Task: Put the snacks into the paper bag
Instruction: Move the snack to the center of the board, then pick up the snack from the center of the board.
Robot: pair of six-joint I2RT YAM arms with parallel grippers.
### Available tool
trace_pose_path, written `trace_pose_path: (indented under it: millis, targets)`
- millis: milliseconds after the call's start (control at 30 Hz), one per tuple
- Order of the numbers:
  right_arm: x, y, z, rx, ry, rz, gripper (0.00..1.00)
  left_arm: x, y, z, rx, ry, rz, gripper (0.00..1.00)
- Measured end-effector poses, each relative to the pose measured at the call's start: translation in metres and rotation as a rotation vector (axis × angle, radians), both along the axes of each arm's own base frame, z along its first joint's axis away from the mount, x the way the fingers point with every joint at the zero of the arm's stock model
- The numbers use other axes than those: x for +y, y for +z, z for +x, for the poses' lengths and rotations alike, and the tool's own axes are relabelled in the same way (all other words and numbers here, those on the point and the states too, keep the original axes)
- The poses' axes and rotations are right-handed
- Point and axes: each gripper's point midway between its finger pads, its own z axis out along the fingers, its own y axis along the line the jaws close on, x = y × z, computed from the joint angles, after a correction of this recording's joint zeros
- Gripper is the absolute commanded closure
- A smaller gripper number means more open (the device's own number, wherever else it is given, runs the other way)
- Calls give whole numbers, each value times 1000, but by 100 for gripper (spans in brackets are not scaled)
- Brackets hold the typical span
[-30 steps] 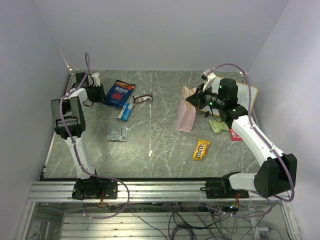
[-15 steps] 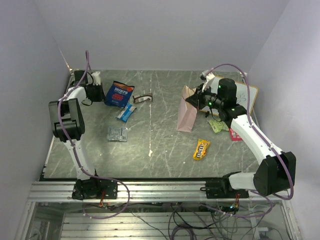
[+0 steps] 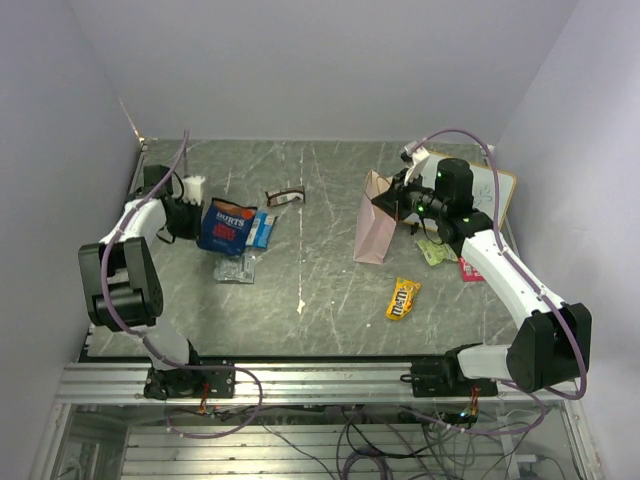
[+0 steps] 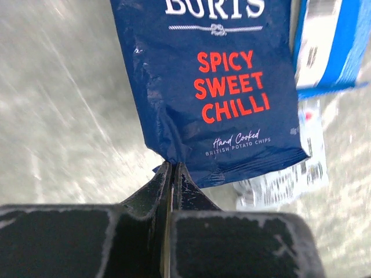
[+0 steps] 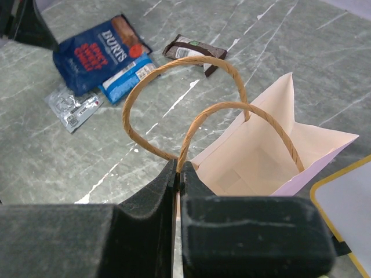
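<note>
I've got left hand (image 4: 172,168) clamped on chip bag (image 4: 214,87) corner for carry; right hand (image 5: 177,174) pinches paper bag (image 5: 261,156) handle, holding mouth open.

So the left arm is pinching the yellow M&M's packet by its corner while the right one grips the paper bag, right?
No: the left gripper pinches the dark blue chip bag by its corner, as the left wrist view shows. The right gripper does grip the paper bag.
</note>
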Motion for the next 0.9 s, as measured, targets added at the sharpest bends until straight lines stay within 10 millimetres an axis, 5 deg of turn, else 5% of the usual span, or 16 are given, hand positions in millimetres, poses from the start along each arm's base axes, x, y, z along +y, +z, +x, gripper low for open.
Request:
trace_pose_path:
  millis: [133, 300, 400, 600, 767, 900]
  targets:
    - [1, 1, 0, -9, 8, 6, 100, -5, -18, -49, 102, -2, 0, 78]
    - [2, -8, -6, 13, 21, 9, 100, -6, -8, -56, 84, -2, 3, 59]
    - [2, -7, -7, 12, 24, 11, 100, -4, 3, -42, 54, -5, 5, 36]
    - [3, -8, -8, 10, 33, 9, 100, -3, 25, 28, -44, -35, -28, 31]
    - [5, -6, -9, 9, 52, 7, 100, -7, 3, 71, -29, -63, -88, 28]
    - [7, 2, -9, -1, 70, 11, 100, -12, -29, 79, 33, -67, -138, 28]
